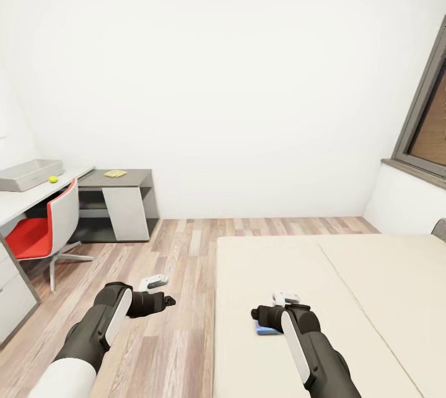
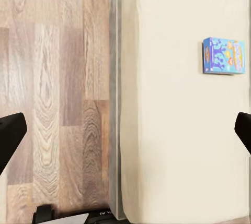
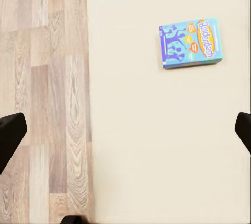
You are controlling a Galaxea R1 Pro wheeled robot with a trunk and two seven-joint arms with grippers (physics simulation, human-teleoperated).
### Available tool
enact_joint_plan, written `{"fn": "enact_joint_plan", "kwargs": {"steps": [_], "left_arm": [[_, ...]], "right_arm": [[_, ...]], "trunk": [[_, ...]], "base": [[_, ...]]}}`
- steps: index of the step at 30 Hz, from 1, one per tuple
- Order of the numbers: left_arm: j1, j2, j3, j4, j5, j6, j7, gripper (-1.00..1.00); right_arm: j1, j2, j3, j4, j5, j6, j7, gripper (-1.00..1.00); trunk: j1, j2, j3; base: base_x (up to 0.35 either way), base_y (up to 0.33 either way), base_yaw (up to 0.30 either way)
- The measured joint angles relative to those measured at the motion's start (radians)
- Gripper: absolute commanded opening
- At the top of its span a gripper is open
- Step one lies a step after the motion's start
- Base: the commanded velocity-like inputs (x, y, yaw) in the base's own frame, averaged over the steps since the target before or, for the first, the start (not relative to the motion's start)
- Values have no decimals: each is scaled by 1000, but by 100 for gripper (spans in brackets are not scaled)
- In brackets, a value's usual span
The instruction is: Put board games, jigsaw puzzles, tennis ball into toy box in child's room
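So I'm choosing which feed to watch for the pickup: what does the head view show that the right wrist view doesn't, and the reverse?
Head view alone: the toy box, tennis ball and a yellowish item on the table, the red chair, the window and both arms.
Right wrist view alone: the blue board game's full printed cover.
Both: that board game, the bed and the wood floor.

Plain white walls (image 1: 235, 76), wood-plank floor (image 1: 179, 262); a red chair (image 1: 43, 231) at 9 o'clock, a dark-framed window (image 1: 427, 119) at 3 o'clock.
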Motion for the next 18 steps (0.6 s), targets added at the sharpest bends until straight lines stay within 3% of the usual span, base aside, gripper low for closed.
{"fn": "enact_joint_plan", "kwargs": {"steps": [18], "left_arm": [[0,0,0,0,0,0,0,100]], "right_arm": [[0,0,0,0,0,0,0,100]], "trunk": [[0,0,0]], "base": [[0,-218,0]]}}
